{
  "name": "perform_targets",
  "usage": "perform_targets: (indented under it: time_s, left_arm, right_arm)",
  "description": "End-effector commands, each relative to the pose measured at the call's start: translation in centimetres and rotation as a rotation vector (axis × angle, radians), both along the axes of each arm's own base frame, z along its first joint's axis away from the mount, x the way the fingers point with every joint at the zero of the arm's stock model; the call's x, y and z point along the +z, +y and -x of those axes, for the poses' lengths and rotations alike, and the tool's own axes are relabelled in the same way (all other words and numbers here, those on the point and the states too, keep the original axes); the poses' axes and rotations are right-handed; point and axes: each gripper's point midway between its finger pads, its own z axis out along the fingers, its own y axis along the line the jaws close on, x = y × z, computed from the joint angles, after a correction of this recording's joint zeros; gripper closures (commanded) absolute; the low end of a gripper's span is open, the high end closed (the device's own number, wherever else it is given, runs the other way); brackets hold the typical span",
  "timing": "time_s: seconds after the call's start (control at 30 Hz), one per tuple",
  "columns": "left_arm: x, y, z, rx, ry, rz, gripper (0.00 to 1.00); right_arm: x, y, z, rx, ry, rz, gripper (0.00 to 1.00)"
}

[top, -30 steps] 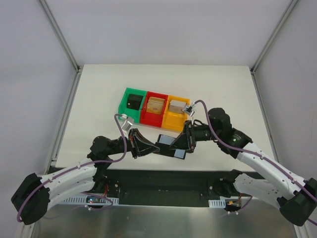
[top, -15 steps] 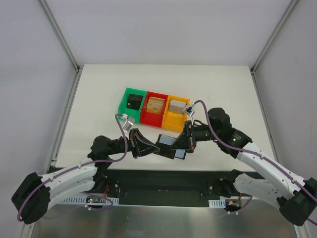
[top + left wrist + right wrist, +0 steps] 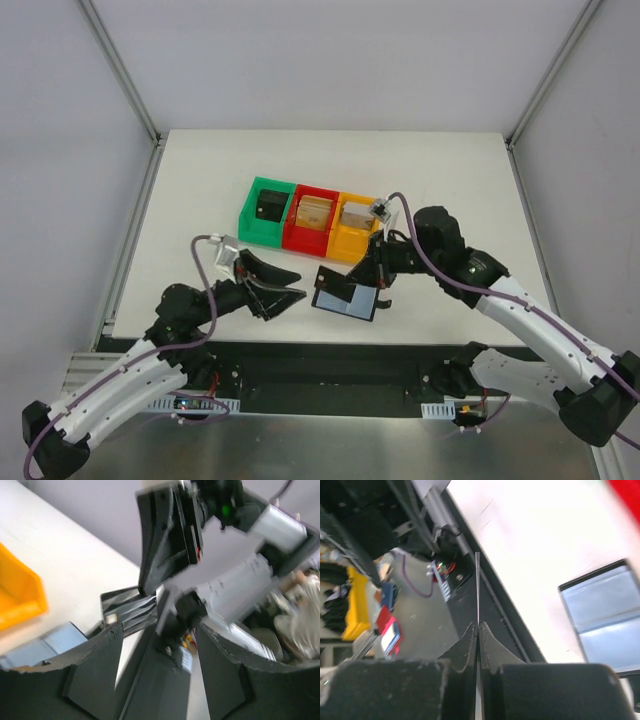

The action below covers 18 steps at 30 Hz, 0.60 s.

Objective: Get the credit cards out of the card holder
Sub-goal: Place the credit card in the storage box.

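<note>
The black card holder (image 3: 343, 299) lies on the white table near its front edge, with a blue-grey card face showing on it. In the left wrist view the black card in my right gripper shows beside that blue-grey face (image 3: 55, 640). My right gripper (image 3: 373, 283) hangs over the holder's right end. It is shut on a thin credit card, seen edge-on (image 3: 477, 580) between its pads (image 3: 478, 626). My left gripper (image 3: 287, 291) stands open to the left of the holder, apart from it, and nothing sits between its fingertips (image 3: 159, 630).
Three joined bins stand behind the holder: green (image 3: 264, 210), red (image 3: 312, 218) and orange (image 3: 355, 222), each with something inside. The table's front edge and the black frame (image 3: 330, 350) lie just below the grippers.
My left gripper has let go of the black card, opened and pulled back to the left. The right gripper has shut on a card. The holder now lies flat on the table.
</note>
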Motion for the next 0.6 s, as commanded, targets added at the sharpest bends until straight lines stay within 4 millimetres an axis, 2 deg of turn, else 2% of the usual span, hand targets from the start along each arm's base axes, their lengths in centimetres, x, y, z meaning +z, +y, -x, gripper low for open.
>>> perform_targets:
  time_s: [0.0,0.1,0.17,0.2,0.33,0.43,0.57]
  left_arm:
    - [0.3,5.0,-4.4,0.418,0.025,-0.004,0.43]
    - [-0.3,8.4,-5.4,0.591,0.096,0.052,0.46]
    - [-1.1,9.3,-5.6,0.638,0.127,0.042,0.48]
    - [-0.6,10.0,-5.3,0.651,0.12,0.067,0.49]
    - [-1.1,10.6,-4.8,0.657,0.129,0.021,0.51]
    - [-1.2,11.0,-4.6,0.67,0.128,-0.01,0.52]
    - [-0.8,11.8,-4.6,0.702,0.115,-0.02,0.53]
  right_arm:
    - [2.0,-0.2,-5.5,-0.178,-0.205,0.053,0.99]
    - [2.5,0.4,-8.1,-0.202,-0.26,0.13,1.0]
    - [2.0,0.8,-9.7,-0.19,-0.238,0.229,1.0]
    - [1.7,1.4,-10.3,-0.172,-0.234,0.246,0.99]
    - [2.4,2.8,-13.0,-0.23,-0.308,0.21,0.99]
    - [2.1,3.2,-15.6,-0.315,-0.271,0.281,0.99]
    - [0.5,5.8,-16.4,-0.189,-0.32,0.302,0.97]
